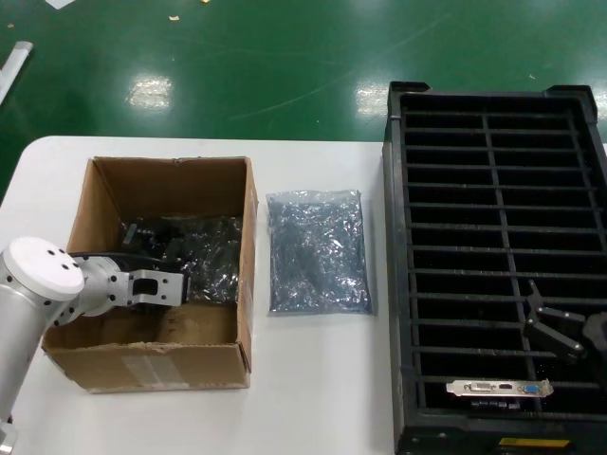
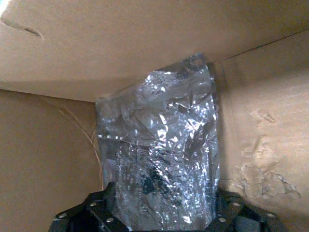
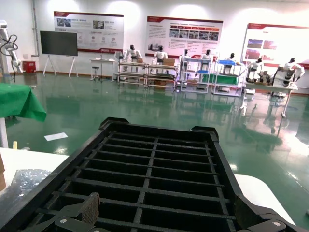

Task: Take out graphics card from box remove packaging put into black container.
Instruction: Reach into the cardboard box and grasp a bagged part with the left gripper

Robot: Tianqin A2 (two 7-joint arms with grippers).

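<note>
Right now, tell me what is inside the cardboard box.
The left gripper is in the box, around a bagged item; the crinkled bag hides its contents and the floor beneath.

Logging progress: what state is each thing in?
Cardboard box: open-topped.
Bagged item: in the box, between the left gripper's fingers.
Empty anti-static bag: flat on the table.
Graphics card: slotted in black crate.
Right gripper: open, above crate.

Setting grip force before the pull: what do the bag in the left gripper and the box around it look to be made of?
The bag looks like thin, shiny, translucent plastic film, judging by its creases and glints. The box looks like matte brown corrugated cardboard, scuffed inside. The left gripper sits at the bag's base.
</note>
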